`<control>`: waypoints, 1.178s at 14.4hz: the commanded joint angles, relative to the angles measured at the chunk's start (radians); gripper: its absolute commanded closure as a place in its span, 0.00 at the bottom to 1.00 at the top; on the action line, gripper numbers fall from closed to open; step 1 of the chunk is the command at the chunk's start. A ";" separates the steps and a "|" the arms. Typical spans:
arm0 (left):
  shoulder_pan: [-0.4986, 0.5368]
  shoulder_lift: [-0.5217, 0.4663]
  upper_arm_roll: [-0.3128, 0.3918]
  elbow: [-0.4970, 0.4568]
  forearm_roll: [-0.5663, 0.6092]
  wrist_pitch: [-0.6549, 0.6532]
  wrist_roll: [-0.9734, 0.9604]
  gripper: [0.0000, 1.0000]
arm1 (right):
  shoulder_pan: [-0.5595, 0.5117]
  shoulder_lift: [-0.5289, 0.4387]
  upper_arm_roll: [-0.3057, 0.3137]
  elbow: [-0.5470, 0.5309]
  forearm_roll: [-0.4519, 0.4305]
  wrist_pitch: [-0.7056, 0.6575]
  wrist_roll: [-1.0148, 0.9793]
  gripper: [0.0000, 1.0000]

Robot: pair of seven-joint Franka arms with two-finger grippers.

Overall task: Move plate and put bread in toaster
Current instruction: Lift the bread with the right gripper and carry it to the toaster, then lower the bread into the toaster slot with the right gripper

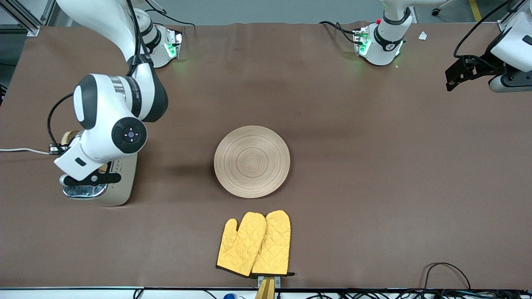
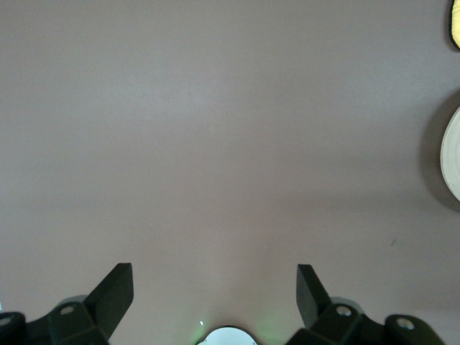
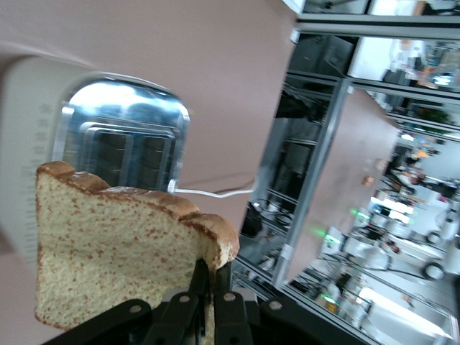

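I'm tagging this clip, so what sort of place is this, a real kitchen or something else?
Probably a robotics lab staged as a kitchen task: two Franka arms bolted to a cloth-covered table, aluminium framing beside it, and only a toaster, plate and oven mitts as props.

Right hand (image 3: 208,287) pinched shut (arm bent low); left hand (image 2: 215,287) spread, its arm waiting.

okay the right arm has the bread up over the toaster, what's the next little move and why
Probably lower it straight down into a slot. The right gripper is shut on the bread, held upright above the toaster, whose slots show empty below the slice. The plate is bare; the left gripper waits open.
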 commanded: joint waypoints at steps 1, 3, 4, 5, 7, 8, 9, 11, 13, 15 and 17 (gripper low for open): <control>-0.002 0.021 0.001 0.025 -0.011 -0.003 0.012 0.00 | -0.028 0.004 0.005 -0.056 -0.106 0.019 -0.002 0.99; -0.007 0.023 0.000 0.023 -0.009 -0.003 0.012 0.00 | -0.038 0.007 0.005 -0.083 -0.126 0.048 0.006 0.99; -0.010 0.024 0.000 0.020 -0.011 -0.003 0.011 0.00 | -0.040 0.009 0.005 -0.099 -0.128 0.062 0.009 0.98; -0.015 0.030 -0.002 0.023 -0.010 0.003 0.009 0.00 | -0.041 0.018 0.005 -0.111 -0.129 0.073 0.035 0.98; -0.006 0.035 -0.002 0.025 -0.011 0.007 0.008 0.00 | -0.035 0.044 0.005 -0.154 -0.135 0.100 0.139 0.98; -0.002 0.035 -0.002 0.025 -0.014 0.012 0.006 0.00 | -0.025 0.047 0.005 -0.168 -0.135 0.107 0.176 0.98; -0.001 0.035 0.000 0.025 -0.020 0.018 0.005 0.00 | -0.023 0.050 0.005 -0.177 -0.135 0.110 0.196 0.98; -0.001 0.033 0.001 0.025 -0.045 0.020 -0.005 0.00 | -0.023 0.061 0.006 -0.179 -0.135 0.122 0.219 0.98; -0.002 0.030 0.001 0.026 -0.045 0.020 -0.006 0.00 | -0.023 0.072 0.008 -0.179 -0.134 0.124 0.256 0.98; -0.001 0.030 0.001 0.026 -0.045 0.020 -0.005 0.00 | -0.025 0.084 0.011 -0.179 -0.128 0.142 0.285 0.98; 0.001 0.030 0.003 0.025 -0.043 0.018 -0.005 0.00 | -0.025 0.095 0.011 -0.177 -0.118 0.169 0.305 0.95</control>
